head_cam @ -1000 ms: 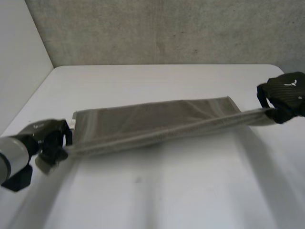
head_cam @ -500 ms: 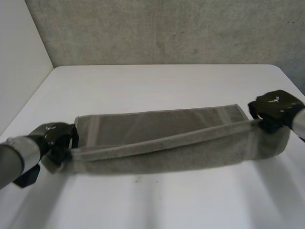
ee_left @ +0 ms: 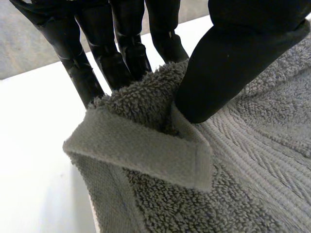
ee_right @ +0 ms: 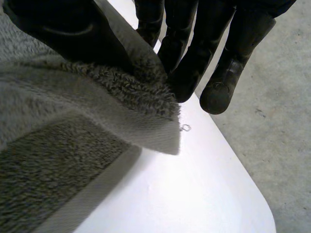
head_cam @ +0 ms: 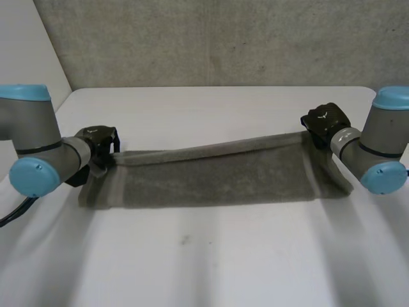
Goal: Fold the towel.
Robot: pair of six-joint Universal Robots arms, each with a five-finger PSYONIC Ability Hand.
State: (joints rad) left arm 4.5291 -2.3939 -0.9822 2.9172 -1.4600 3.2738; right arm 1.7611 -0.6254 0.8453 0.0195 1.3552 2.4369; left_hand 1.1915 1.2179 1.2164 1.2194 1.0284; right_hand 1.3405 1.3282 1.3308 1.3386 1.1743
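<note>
- The grey terry-cloth towel point(head_cam: 217, 182) is lying lengthwise across the middle of the white table point(head_cam: 211, 268), its far long edge stretching raised between both hands.
- The left hand point(ee_left: 233, 63) is pinching one far corner between thumb and fingers; the right hand point(ee_right: 58, 29) is pinching the other likewise.
- Judgement: gripping both corners is likely keeping that edge level for folding.

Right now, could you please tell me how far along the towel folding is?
Done: the grey towel looks doubled lengthwise on the white table. In hand: the left hand and right hand each pinch a far corner, that edge slightly raised. Left: letting go, then probably a crosswise fold.
</note>
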